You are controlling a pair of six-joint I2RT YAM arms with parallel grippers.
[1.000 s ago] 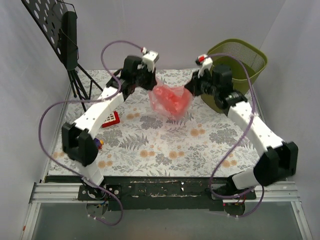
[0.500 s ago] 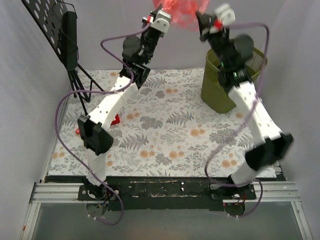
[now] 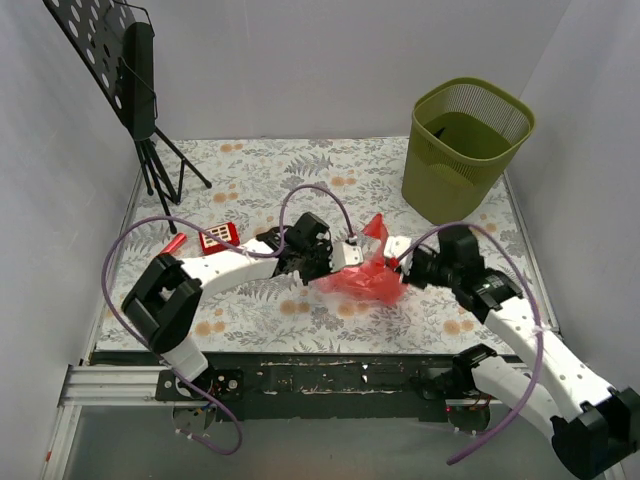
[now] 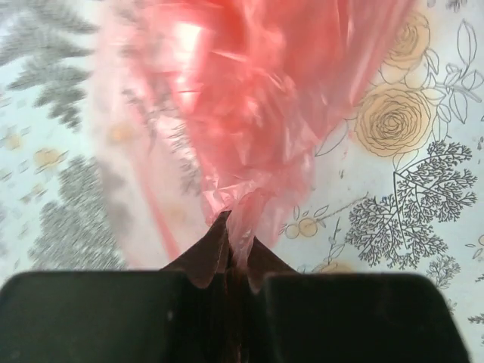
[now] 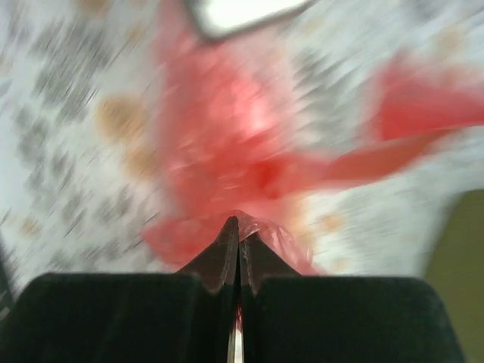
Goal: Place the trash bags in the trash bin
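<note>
The red translucent trash bag (image 3: 364,277) hangs crumpled low over the flowered table near its front middle, stretched between both grippers. My left gripper (image 3: 340,262) is shut on the bag's left edge; in the left wrist view the bag (image 4: 257,113) spreads out from the pinching fingertips. My right gripper (image 3: 402,270) is shut on the bag's right edge; the right wrist view is motion-blurred, with the bag (image 5: 249,151) in front of the closed fingertips. The olive-green mesh trash bin (image 3: 468,150) stands upright at the back right, well apart from the bag.
A small red flat toy with white buttons (image 3: 218,238) and a short red stick (image 3: 173,243) lie at the left of the table. A black music stand (image 3: 125,70) stands at the back left. White walls enclose the table.
Both arms swung the bag up high above the table's back edge half a second ago, then brought it down to the front middle, low over the table. Both grippers kept their hold.
</note>
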